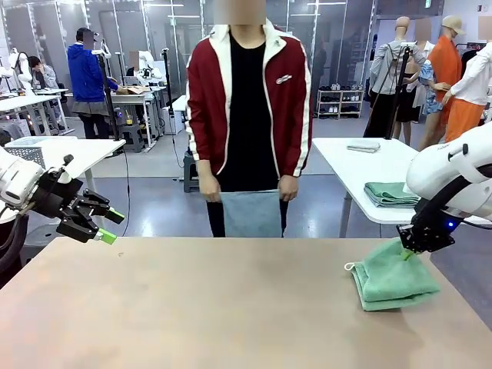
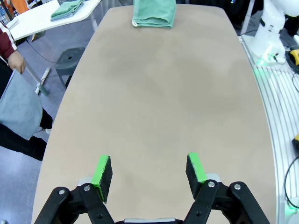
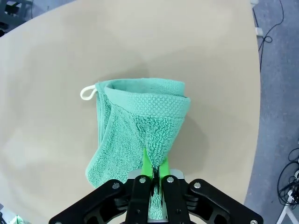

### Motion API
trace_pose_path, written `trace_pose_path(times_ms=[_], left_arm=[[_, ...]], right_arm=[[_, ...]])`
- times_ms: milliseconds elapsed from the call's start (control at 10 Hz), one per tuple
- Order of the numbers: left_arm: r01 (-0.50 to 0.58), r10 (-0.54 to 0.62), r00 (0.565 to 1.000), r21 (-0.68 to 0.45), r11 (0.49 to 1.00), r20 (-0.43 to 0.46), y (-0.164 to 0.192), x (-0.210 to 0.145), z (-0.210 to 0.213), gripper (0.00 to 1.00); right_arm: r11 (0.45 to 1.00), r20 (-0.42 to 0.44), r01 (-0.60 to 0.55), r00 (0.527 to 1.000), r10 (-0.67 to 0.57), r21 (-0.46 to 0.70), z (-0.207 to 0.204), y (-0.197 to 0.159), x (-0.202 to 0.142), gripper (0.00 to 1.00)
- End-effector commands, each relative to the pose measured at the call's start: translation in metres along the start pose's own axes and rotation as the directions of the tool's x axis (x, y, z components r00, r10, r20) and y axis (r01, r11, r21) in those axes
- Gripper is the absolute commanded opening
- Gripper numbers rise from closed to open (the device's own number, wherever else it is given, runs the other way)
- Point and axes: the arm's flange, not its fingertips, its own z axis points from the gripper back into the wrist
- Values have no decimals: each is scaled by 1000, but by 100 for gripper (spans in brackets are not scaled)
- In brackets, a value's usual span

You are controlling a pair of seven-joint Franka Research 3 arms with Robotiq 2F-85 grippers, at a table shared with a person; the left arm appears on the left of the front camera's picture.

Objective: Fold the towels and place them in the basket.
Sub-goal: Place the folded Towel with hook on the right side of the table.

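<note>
Mint-green terry makes up the small hand towel (image 1: 393, 280), which is folded into a loose bundle and laid on the beige table top (image 1: 207, 307) near its right end. One edge of the bundle is lifted off the table and pinched between the green pads of the right gripper (image 1: 409, 247). In the right wrist view the jaws of this black two-finger gripper (image 3: 153, 168) are clamped tight on a fold of the mint-green towel (image 3: 140, 126). The white corner loop (image 3: 87, 92) is seen at the far side of the bundle from the fingers.

The left gripper (image 1: 111, 227) is held above the left end of the table, tilted downward. Its jaws are spread wide and nothing is gripped between them. In the left wrist view its two green pads (image 2: 102, 173) stand well apart over bare table top (image 2: 154, 102), and the mint-green towel (image 2: 153, 16) is seen at the far end.

A second small towel, light blue (image 1: 252, 214), is held by the person in a dark red jacket with white trim (image 1: 248, 115) at the far side of the table. It hangs from both of the person's hands (image 1: 212, 189) in front of the legs and is kept clear of the table.

Behind, on a white side table (image 1: 350, 165), a stack of folded green cloths (image 1: 390, 194) is laid.
</note>
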Motion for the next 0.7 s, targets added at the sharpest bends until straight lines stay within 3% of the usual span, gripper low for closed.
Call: trace_pose_path(times_ms=[0,600], left_arm=[[4,-4,1000,1,1000,4,-1,1,1,81],[4,-4,1000,1,1000,4,-1,1,1,81]], right_arm=[[1000,2,3,1000,-3,4,-2,3,-5,6],[1000,59,-24,998,25,-5,-17,-27,24,6]])
